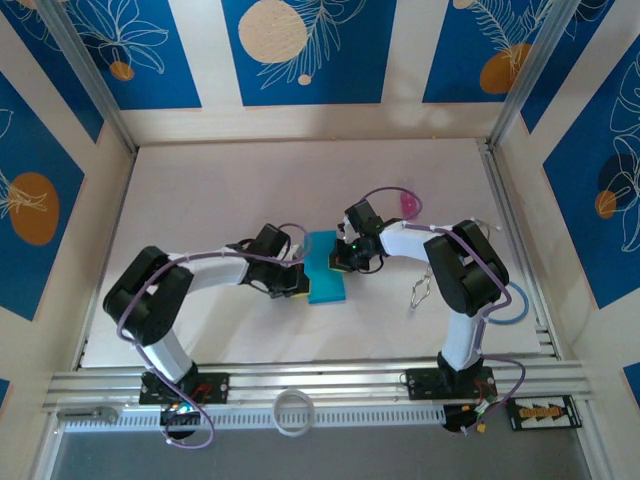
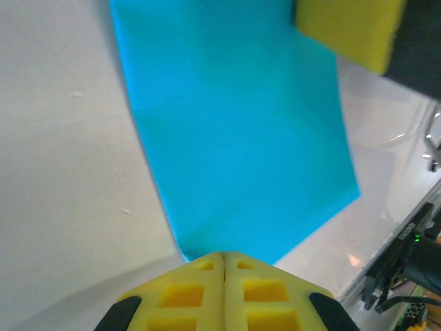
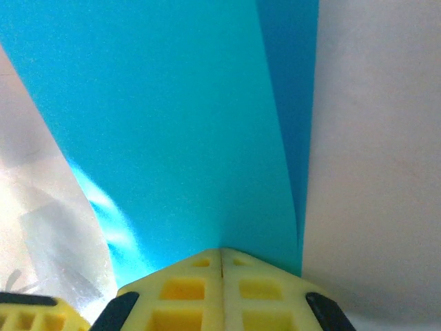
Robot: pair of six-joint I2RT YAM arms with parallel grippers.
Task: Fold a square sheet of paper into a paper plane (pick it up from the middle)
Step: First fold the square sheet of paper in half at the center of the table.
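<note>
the back half of the counter (image 1: 250, 180) lies bare and open from its left side across to the small pink object (image 1: 408, 203) near the back right, and the strip between the arms and the near rail (image 1: 330, 380) is open too. across the middle the two arms form a bar, the left gripper (image 1: 298, 280) and right gripper (image 1: 342, 262) meeting nose to nose on the square sheet of paper (image 1: 326, 275), which blocks the way through there, and a metal clip (image 1: 419, 290) lies just inside the right arm's elbow. patterned walls (image 1: 300, 50) and slanting metal posts (image 1: 90, 80) close off the back and both sides
</note>
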